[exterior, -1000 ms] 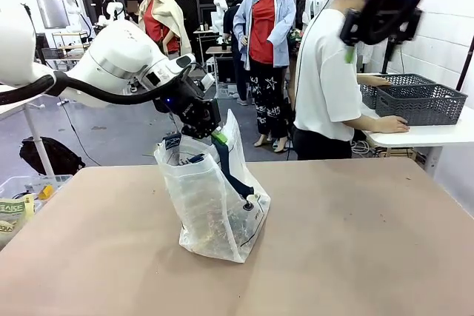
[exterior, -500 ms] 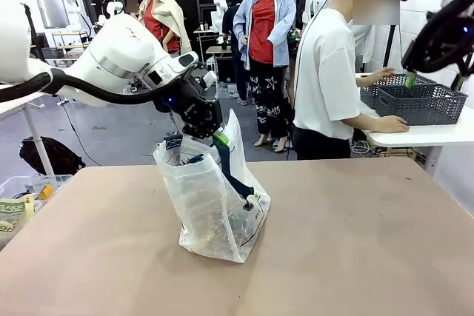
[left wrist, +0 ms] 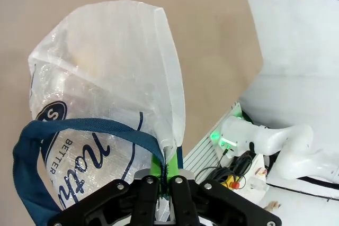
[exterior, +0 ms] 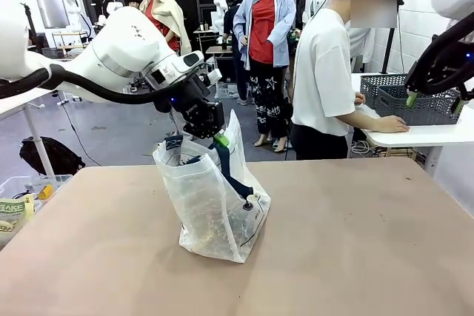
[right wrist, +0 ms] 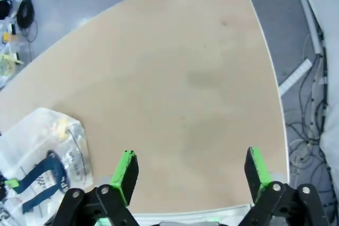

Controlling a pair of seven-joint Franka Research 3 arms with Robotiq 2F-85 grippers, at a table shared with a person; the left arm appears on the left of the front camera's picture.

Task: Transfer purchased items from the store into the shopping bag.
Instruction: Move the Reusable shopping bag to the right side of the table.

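Standing person (exterior: 324,72) beside grey basket (exterior: 418,103)

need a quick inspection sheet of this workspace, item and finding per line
surface: tan table, bare around the bag
job's things: shopping bag upright near mid-table, mouth held open; dark grey basket on the white side table, the person's hand resting beside it; contents hidden
clutter: clear bin of packets at the left edge
grippers: left gripper shut on the shopping bag rim; right gripper open, empty, high over the table
cables: loose cables on the floor past the table edge
surroundings: person standing at the side table
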